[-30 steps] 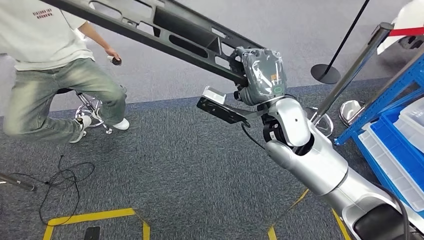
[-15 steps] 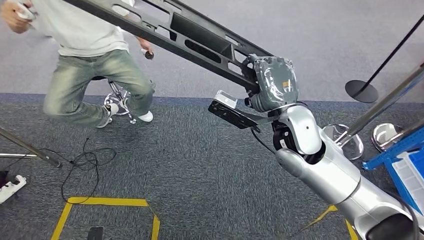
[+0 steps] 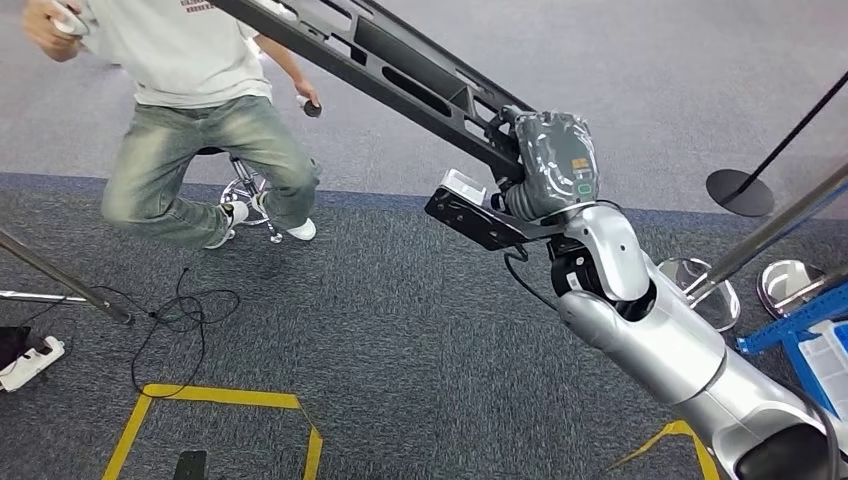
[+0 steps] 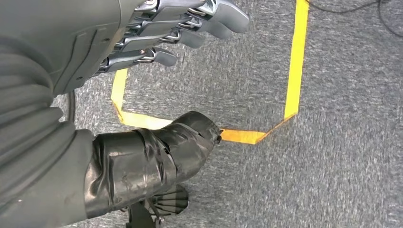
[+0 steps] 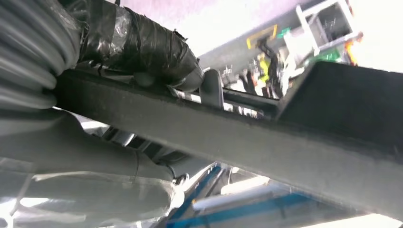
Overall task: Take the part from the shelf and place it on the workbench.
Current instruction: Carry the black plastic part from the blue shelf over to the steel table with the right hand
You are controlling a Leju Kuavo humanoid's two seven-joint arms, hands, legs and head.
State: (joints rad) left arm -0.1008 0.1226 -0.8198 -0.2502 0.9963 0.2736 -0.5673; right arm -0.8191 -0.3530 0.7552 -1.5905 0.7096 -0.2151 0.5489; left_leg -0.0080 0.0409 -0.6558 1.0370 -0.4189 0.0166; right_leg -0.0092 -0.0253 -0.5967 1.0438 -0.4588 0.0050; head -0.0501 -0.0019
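My right hand [image 3: 545, 160] has its taped fingers [image 5: 142, 45] wrapped around one end of the long black ribbed plastic beam [image 3: 400, 75], which runs from the hand out over the grey carpet [image 3: 380, 340] towards the person in pale jeans [image 3: 190, 150]. It looks stiff, light but unwieldy — an end grip gives heavy leverage; I'd prefer mid-span. My left hand [image 4: 157, 28] hangs empty, fingers loosely apart.

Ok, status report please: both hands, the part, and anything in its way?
Right hand grips the long black part, carried over carpet. Left hand holds nothing, fingers apart. Person on a stool close under the part's far end.
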